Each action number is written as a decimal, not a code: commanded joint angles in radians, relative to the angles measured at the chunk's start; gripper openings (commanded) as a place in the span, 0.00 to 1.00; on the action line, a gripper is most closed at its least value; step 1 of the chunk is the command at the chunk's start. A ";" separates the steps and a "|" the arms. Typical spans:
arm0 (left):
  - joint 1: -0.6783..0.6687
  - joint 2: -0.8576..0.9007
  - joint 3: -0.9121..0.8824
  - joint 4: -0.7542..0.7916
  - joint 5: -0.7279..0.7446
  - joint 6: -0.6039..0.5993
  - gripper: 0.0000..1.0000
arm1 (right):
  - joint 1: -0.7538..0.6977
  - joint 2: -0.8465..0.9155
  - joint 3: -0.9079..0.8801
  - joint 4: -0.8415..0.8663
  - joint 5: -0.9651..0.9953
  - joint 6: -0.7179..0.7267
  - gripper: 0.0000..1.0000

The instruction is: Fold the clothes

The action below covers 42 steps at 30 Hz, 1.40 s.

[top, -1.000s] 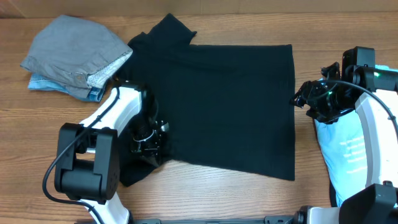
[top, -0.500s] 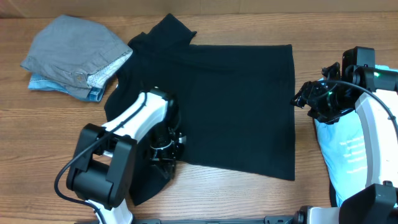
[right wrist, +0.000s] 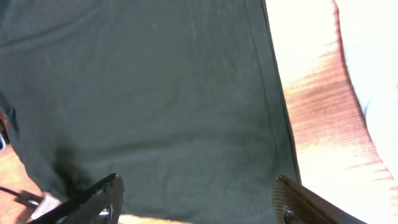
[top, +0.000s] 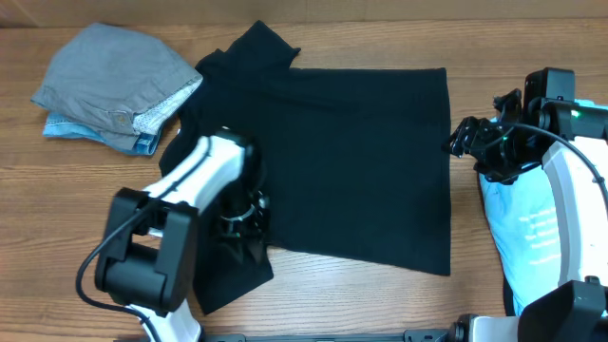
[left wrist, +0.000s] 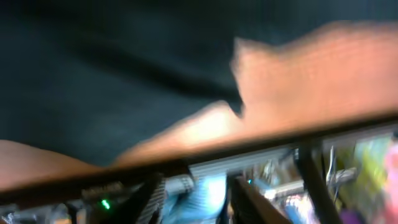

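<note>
The black T-shirt (top: pixel 351 161) lies spread flat across the table, with a sleeve at the top left and a loose flap at the bottom left (top: pixel 236 280). My left gripper (top: pixel 242 217) hangs over the shirt's lower left part. The left wrist view is blurred; its fingers (left wrist: pixel 194 193) look apart with no cloth between them, and black cloth (left wrist: pixel 112 74) fills the upper frame. My right gripper (top: pixel 464 140) is wide open just off the shirt's right edge. In the right wrist view its fingers (right wrist: pixel 196 199) frame the shirt (right wrist: pixel 155 93). The light blue T-shirt (top: pixel 530 233) lies at the right.
A pile of folded grey and blue clothes (top: pixel 114 81) sits at the back left. The right arm reaches over the light blue T-shirt. Bare wooden table (top: pixel 85 199) shows to the left of the shirt and along the front edge.
My left gripper swung right and toward the front, then back a little to the left. The shirt's bottom-left flap shifted toward the front right. The right gripper barely moved.
</note>
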 commanded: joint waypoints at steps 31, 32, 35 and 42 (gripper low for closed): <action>0.443 -0.247 -0.082 0.159 -0.124 -0.129 0.33 | -0.089 -0.129 -0.251 0.097 0.017 0.093 0.70; 0.446 -0.288 -0.082 0.153 -0.116 -0.137 0.35 | -0.089 -0.155 -0.251 0.086 0.017 0.093 0.72; 0.445 -0.414 -0.083 0.113 -0.112 -0.197 0.47 | -0.089 -0.204 -0.251 0.065 0.017 0.102 0.74; 0.443 -0.495 -0.084 0.121 -0.081 -0.248 1.00 | -0.089 -0.217 -0.252 0.054 0.017 0.127 0.75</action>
